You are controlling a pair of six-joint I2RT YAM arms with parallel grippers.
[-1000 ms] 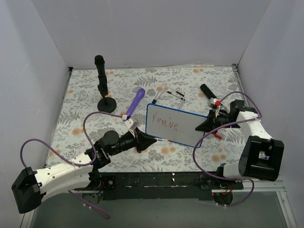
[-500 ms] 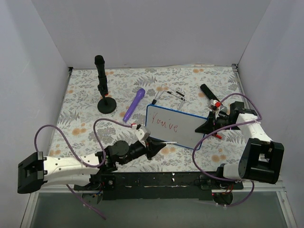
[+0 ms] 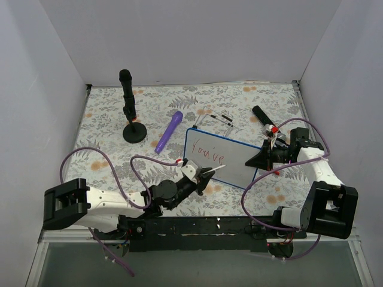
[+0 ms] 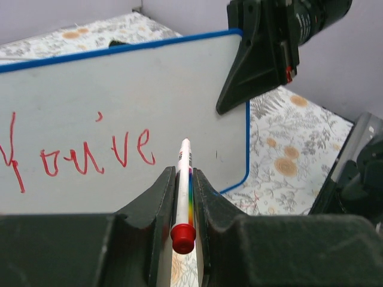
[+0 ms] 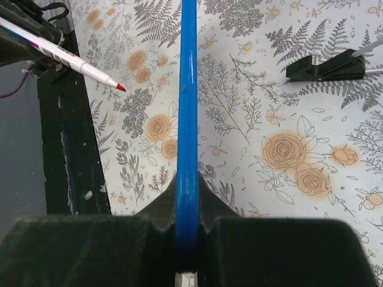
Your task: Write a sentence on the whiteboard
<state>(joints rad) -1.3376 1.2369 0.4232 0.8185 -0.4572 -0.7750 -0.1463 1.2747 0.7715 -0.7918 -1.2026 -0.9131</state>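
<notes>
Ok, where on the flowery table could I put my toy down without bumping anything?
Best spot: the bare left side of the table, left of the black stand. Also the back strip behind the purple thing. It's crowded around the whiteboard, with the left gripper, right gripper and small pens.

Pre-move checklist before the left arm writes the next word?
1. Marker clamped in left hand: ok.
2. Red tip uncapped: ok.
3. Right hand shut on whiteboard edge: ok.
4. Tip touching the board: not ok, it is apart in the right wrist view.
5. Sentence finished: not ok, only "You've", bare board beside it.
6. Ink flow: cannot tell.
</notes>
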